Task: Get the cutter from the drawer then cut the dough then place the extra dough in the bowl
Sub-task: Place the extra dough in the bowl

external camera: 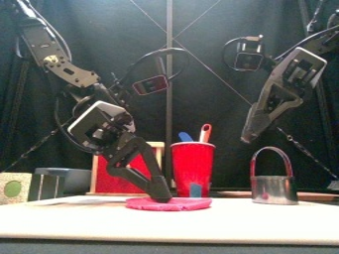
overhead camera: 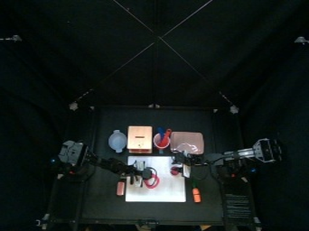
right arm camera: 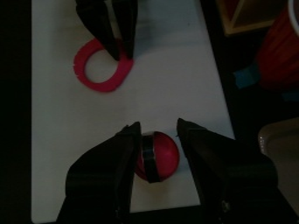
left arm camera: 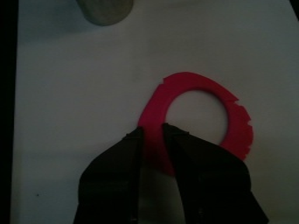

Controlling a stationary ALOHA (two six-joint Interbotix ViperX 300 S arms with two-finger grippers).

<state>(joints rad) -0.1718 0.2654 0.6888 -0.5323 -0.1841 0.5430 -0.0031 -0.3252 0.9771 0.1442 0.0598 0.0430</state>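
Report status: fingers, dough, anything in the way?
Left fingers shut on dough ring. Right fingers open above cut disc. Cutter stands around the disc, blocking it.

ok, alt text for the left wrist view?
The left gripper pinches the rim of a pink dough ring lying flat on the white cutting board. A pale round thing is cut off at the picture's edge.

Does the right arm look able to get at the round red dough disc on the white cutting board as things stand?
Not directly: the right gripper hangs open above the round red dough disc, the cutter between; the left gripper pinches the pink dough ring further off.
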